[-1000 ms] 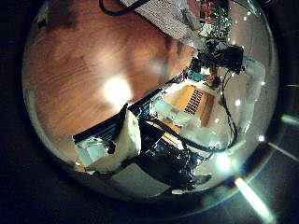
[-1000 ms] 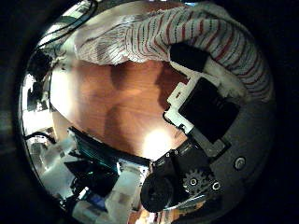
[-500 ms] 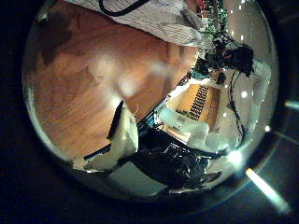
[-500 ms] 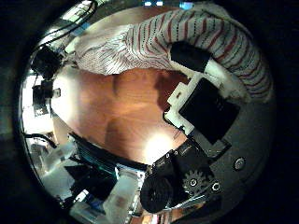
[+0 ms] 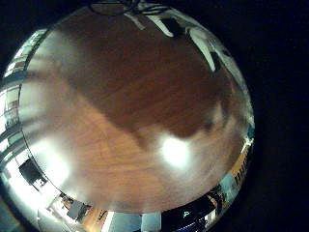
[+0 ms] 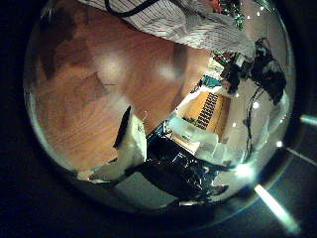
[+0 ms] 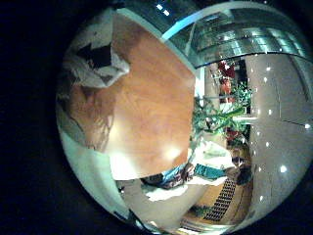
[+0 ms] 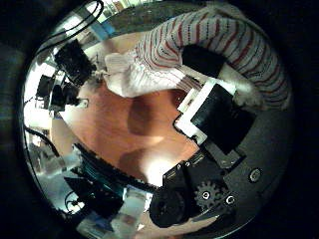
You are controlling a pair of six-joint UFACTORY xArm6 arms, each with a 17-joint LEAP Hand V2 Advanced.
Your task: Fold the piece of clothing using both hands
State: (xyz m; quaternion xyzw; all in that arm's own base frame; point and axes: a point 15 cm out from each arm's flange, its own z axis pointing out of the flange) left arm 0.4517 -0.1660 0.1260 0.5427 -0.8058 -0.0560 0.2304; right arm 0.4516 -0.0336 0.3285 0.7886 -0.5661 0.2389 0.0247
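So my right hand (image 8: 214, 149) is curled round the striped garment (image 8: 214, 45), a fold of cloth draped right over my fingers (image 8: 221, 110) up around 1 o'clock in my right thumb-side view, bunched close against the palm. The rest of it trails onto the wooden desk (image 8: 130, 124) toward 10 o'clock. From my left thumb-side view the same cloth (image 6: 173, 20) lies along the far stretch of the desk (image 6: 89, 99) at about 12 o'clock, with a white fingertip (image 6: 129, 149) of my left hand (image 6: 158, 164) sticking out over bare wood, nothing in it that I can see, fingers looking relaxed. My left little-finger view is mostly bare desk (image 5: 126, 106), with the other arm (image 5: 198, 39) at about 1 o'clock.
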